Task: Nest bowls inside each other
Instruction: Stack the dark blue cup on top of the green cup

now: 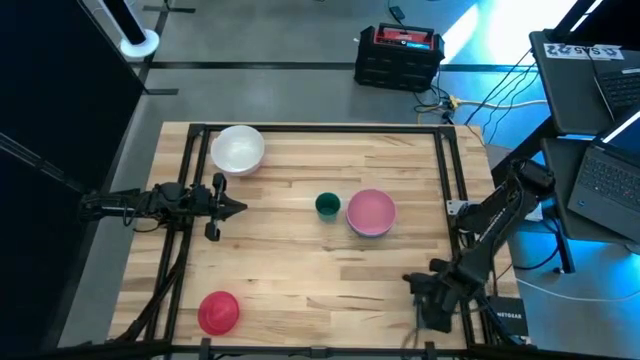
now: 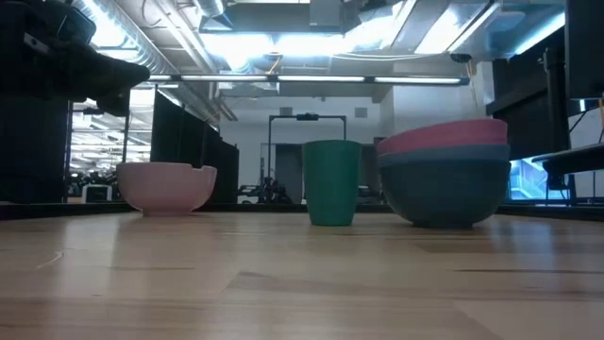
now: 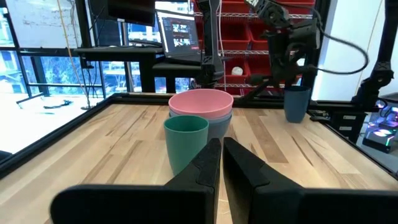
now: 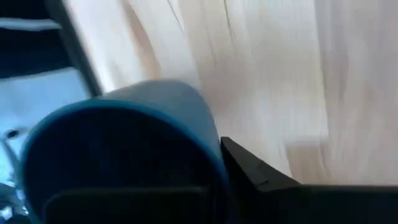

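A pale pink bowl (image 1: 371, 210) sits nested in a blue bowl (image 2: 444, 189) at the table's middle right, with a small green cup (image 1: 327, 206) beside it. A white bowl (image 1: 238, 150) stands at the far left and a magenta bowl (image 1: 218, 311) at the near left. My right gripper (image 4: 208, 180) is near the table's near right corner, shut on a blue cup (image 4: 124, 155), which the arm hides in the high view. My left gripper (image 1: 238, 208) hovers shut at the left, pointing level toward the cup. My right gripper has the blue cup by its wall at the rim (image 4: 211, 149), one finger (image 4: 249, 171) outside and the other inside the hollow. The fingers slant down from above. The cup (image 3: 296, 102) hangs tilted below them; whether it is clear of the table I cannot tell.
Black frame rails (image 1: 445, 170) run along the table's left, right and far sides. Bare wood (image 1: 320, 280) lies between the magenta bowl and my right gripper. Laptops (image 1: 600, 100) and cables lie beyond the right edge.
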You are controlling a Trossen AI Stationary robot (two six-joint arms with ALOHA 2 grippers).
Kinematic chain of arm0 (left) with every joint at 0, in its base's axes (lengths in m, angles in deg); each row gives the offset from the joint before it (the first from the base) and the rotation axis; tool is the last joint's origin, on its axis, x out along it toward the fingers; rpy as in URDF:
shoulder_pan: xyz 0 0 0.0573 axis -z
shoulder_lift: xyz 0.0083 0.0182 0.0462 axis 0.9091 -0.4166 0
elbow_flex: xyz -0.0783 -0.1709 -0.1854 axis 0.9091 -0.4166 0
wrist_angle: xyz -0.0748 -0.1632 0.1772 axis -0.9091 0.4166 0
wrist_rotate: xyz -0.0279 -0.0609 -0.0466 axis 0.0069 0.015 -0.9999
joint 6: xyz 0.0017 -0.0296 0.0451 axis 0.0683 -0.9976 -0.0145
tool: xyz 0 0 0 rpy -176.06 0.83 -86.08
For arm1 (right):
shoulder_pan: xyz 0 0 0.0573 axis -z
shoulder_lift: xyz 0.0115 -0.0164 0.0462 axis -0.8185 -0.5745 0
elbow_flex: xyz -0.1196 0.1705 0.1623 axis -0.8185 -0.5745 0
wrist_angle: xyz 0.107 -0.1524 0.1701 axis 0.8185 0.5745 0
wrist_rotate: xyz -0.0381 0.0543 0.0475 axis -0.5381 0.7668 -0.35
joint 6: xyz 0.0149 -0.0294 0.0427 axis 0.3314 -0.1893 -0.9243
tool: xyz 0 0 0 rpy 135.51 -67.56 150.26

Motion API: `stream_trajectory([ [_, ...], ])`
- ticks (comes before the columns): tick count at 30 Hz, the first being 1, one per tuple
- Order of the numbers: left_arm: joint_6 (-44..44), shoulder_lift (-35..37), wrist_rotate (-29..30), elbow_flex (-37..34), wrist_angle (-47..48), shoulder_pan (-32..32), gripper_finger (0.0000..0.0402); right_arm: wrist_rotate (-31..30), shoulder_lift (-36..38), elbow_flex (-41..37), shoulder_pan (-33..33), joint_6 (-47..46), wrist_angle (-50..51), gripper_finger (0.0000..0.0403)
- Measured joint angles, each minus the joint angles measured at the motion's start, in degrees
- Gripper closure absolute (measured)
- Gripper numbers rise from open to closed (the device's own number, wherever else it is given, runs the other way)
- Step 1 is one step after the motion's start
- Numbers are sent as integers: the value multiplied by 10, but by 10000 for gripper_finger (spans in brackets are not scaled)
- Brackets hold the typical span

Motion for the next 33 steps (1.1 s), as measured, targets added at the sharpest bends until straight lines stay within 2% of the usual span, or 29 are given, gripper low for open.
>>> stream_trajectory([
  [2,0,0,0,0,0,0,402,-18,-2,43,54,66,10,400],
  [13,0,0,0,0,0,0,402,-99,-103,369,454,456,95,402],
  [16,0,0,0,0,0,0,402,-95,-156,461,535,520,152,402],
  [19,0,0,0,0,0,0,402,-82,-216,537,578,560,212,402],
  [23,0,0,0,0,0,0,402,-79,-277,603,603,601,291,402],
  [33,0,0,0,0,0,0,402,-75,-327,613,613,647,319,403],
])
